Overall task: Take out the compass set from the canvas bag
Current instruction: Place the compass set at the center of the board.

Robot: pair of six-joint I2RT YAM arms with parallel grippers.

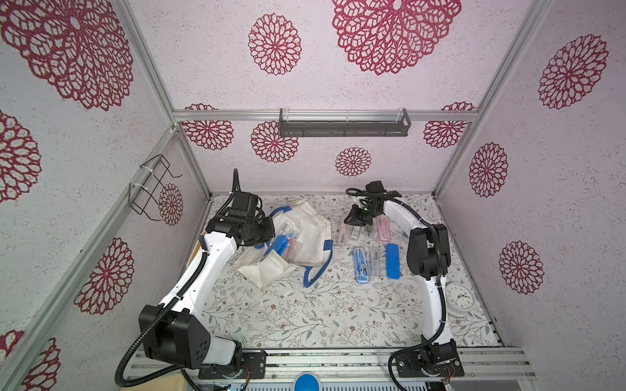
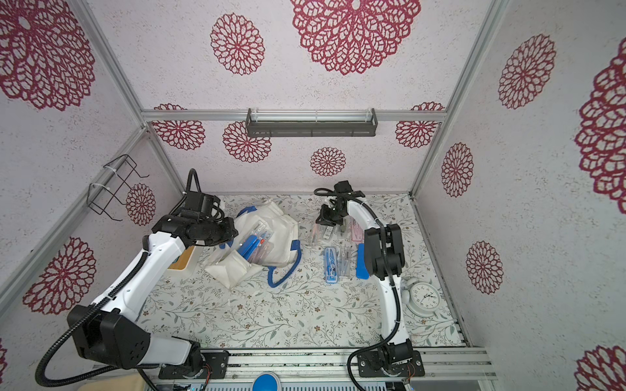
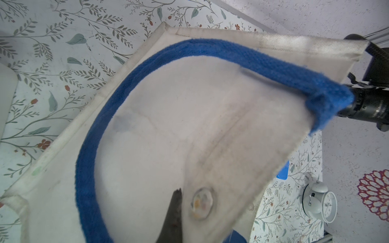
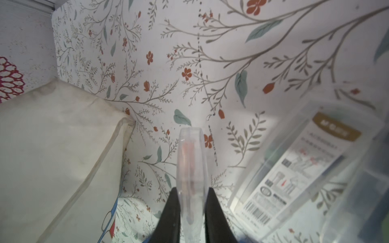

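Observation:
The off-white canvas bag (image 1: 306,230) (image 2: 283,225) with blue handles lies at the left middle of the table, its mouth held up. More compass set cases (image 1: 284,242) show inside it. My left gripper (image 1: 266,241) (image 3: 185,208) is shut on the bag's fabric rim (image 3: 221,160), and one dark finger (image 3: 174,210) shows beside the cloth. To the right of the bag, my right gripper (image 1: 352,226) (image 4: 192,195) is shut on a clear compass set case (image 4: 190,160) (image 1: 342,234) with pink parts, held edge-on low over the table.
Several slim cases lie under and in front of the right gripper: a labelled one (image 4: 294,178), a blue compass set (image 1: 360,264), a blue case (image 1: 393,260) and a pink one (image 1: 382,227). A white clock (image 1: 459,299) stands front right. A bin (image 2: 184,259) sits under the left arm.

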